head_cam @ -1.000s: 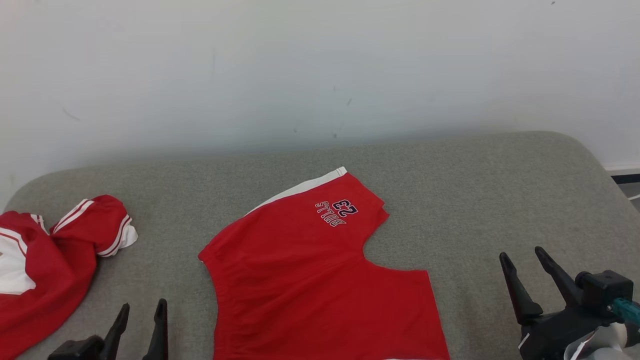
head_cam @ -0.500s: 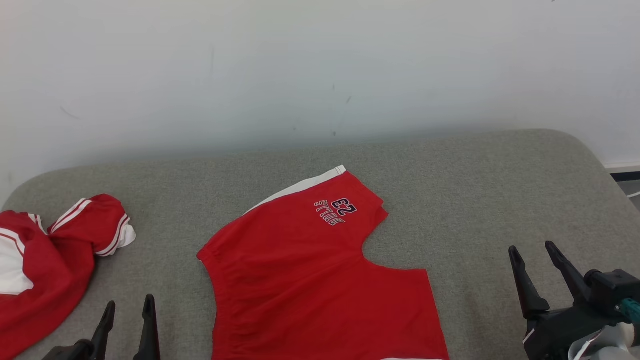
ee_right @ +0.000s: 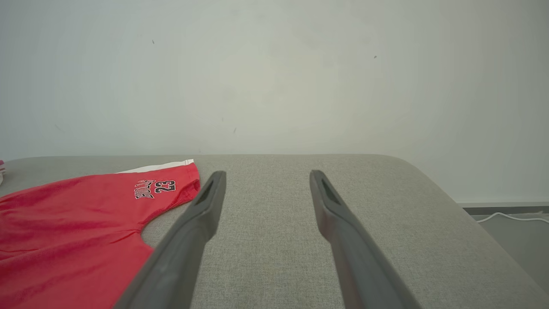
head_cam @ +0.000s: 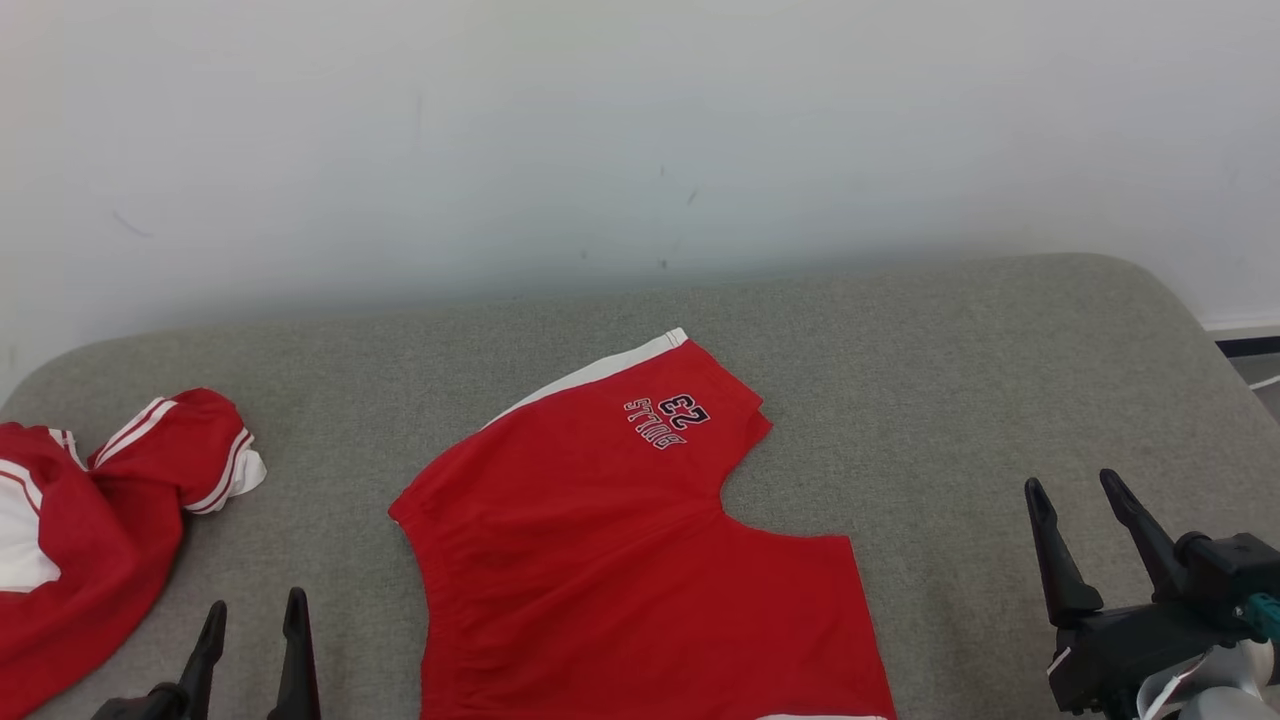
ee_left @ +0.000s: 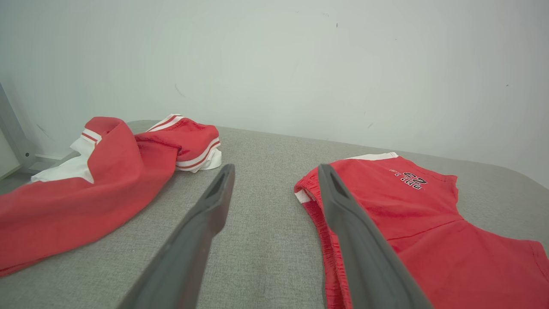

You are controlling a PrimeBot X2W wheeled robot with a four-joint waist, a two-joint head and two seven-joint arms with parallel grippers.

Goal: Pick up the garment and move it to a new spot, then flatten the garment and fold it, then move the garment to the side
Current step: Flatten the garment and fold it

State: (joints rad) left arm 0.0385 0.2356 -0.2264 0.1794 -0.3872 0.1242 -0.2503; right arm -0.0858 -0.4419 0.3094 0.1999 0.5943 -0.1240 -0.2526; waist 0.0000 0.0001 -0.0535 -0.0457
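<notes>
Left tool [head_cam: 255,600], right tool [head_cam: 1072,480] gape empty; left wrist view reveals shorts [ee_left: 407,210] with white lining [ee_left: 302,196].

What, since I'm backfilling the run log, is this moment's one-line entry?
red shorts: spread on grey cushion, unheld | left pincer: open, empty | right pincer: open, empty | other red garment: crumpled, left

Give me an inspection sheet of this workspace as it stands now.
Surface: grey fabric-covered table, rounded corners.
Job's things: red shorts marked BULLS 23, spread flat mid-table.
Clutter: crumpled red-and-white garment at the table's left end.
Grippers: left gripper open, empty, between the garments; right gripper open, empty, right of the shorts.
Cables: white cable on the floor beyond the table's right end.
Surroundings: pale wall, small scuffs.
</notes>
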